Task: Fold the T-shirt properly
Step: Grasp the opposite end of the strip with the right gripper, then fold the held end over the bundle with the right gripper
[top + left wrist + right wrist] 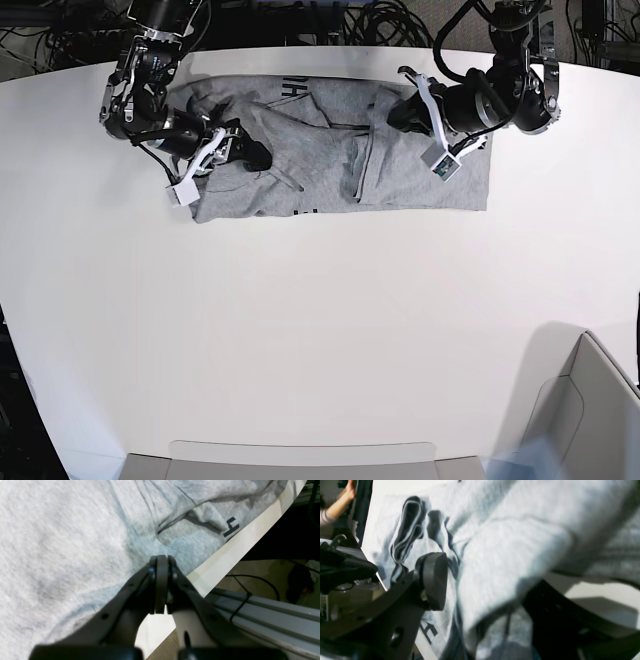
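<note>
The T-shirt (pixel 330 160) lies spread and creased on the white table (pixel 300 330), near its far edge, with both arms reaching over it. The left gripper (pixel 161 562) has its fingers pressed together, tips hovering over grey cloth just beside the shirt's edge; a black letter shows on a fold beyond the tips, toward the table rim. The right gripper (pixel 480 585) has its fingers spread wide, and a thick fold of the shirt sits between them, one finger (pixel 433 580) beside its near face.
</note>
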Controlling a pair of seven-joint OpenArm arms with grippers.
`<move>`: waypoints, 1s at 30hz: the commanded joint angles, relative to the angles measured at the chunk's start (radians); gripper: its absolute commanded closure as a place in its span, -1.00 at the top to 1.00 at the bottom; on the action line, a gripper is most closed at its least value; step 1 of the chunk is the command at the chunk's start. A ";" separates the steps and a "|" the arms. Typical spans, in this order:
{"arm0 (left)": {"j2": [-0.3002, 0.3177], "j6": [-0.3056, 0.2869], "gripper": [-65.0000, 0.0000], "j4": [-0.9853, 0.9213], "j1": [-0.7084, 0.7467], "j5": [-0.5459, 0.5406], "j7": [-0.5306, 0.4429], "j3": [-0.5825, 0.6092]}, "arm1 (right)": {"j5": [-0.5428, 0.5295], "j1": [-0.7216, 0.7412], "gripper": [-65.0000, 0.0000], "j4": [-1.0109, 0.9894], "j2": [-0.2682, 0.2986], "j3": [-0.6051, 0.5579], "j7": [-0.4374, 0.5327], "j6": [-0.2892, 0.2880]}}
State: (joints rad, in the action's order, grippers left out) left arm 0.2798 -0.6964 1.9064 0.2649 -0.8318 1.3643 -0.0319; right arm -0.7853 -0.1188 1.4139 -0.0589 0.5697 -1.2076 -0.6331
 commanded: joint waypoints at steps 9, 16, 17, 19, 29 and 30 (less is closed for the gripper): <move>0.005 -0.002 -1.00 0.014 -0.006 -0.016 -0.009 -0.001 | 0.258 -0.011 -1.00 0.149 -0.025 -0.103 -0.044 0.077; 0.005 -0.002 -1.00 0.014 -0.008 -0.019 -0.009 -0.009 | 0.352 0.001 -1.00 0.222 0.014 -0.109 -0.042 0.281; 0.005 -0.002 -1.00 0.014 -0.008 -0.019 -0.009 -0.010 | 0.356 0.020 -1.00 0.219 0.032 -0.107 -0.042 0.299; 0.005 -0.002 -1.00 0.015 -0.008 -0.021 -0.009 -0.010 | 0.358 0.051 -1.00 0.210 0.074 -0.104 -0.042 0.336; -0.009 -0.002 -1.00 0.014 -0.037 -0.021 -0.001 -0.087 | 0.582 0.167 -1.00 0.189 0.213 -0.164 0.022 0.496; -0.009 -0.002 -1.00 0.014 -0.037 -0.021 0.002 -0.104 | 0.617 0.163 -1.00 0.212 0.213 -0.193 0.022 0.511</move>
State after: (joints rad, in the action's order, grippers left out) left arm 0.2649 -0.6964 1.9064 0.2329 -0.8352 1.3697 -0.1303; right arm -0.1513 0.0273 1.6005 0.1520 0.3782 -1.2053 -0.1223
